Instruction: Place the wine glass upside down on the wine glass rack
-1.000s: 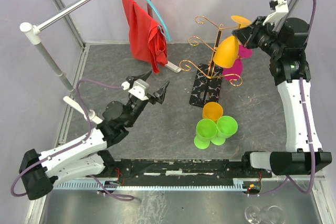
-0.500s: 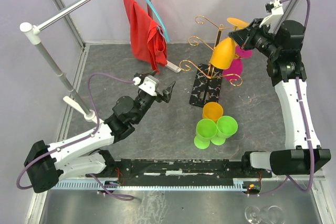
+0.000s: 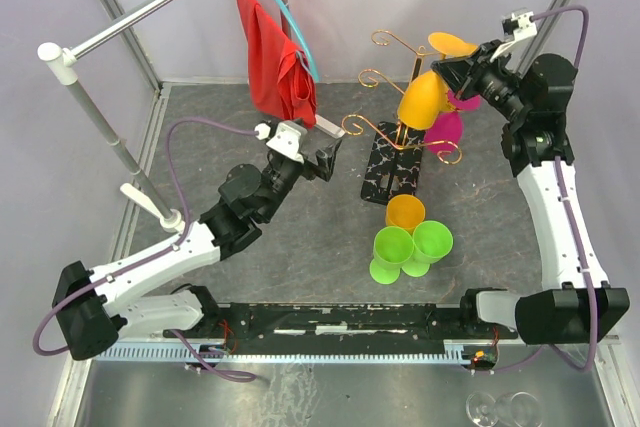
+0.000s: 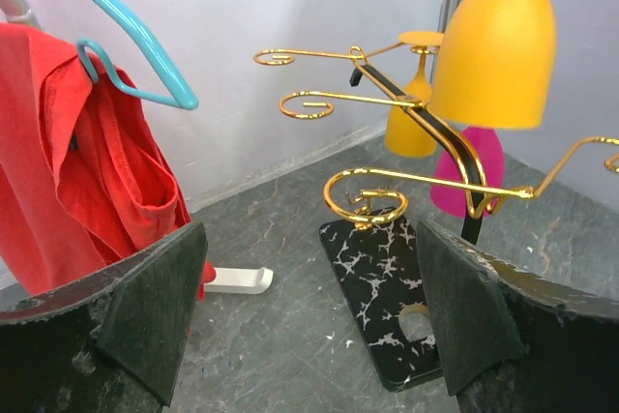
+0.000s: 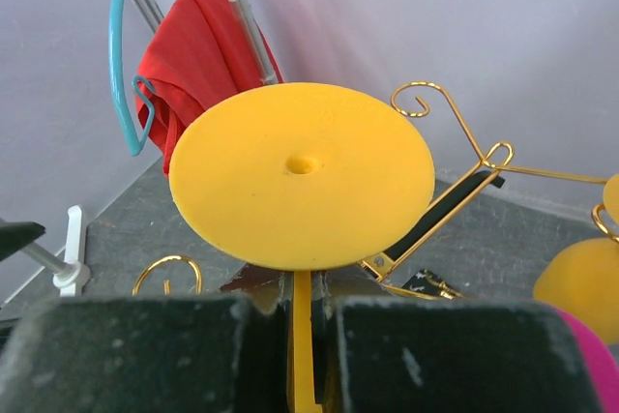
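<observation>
The yellow wine glass [image 3: 420, 97] hangs upside down, bowl down and foot up, beside the upper arms of the gold wine glass rack [image 3: 398, 127]. My right gripper [image 3: 463, 70] is shut on its stem; the right wrist view shows the stem [image 5: 302, 336] between the fingers and the round foot [image 5: 302, 171] above them. In the left wrist view the bowl [image 4: 497, 41] hangs above the rack's scroll arms [image 4: 406, 108] and black marbled base [image 4: 382, 287]. My left gripper [image 3: 318, 155] is open and empty, well above the table, left of the rack base [image 4: 309, 321].
Another yellow glass [image 4: 410, 128] and a magenta one [image 4: 462, 176] hang on the rack's far side. An orange cup [image 3: 405, 211] and green cups [image 3: 394, 247] stand in front of the base. A blue hanger with red cloth [image 3: 275, 62] hangs at the back left.
My left arm has stretched forward and right towards the rack base, its gripper still open. My right gripper has carried the yellow glass slightly left, closer to the rack.
</observation>
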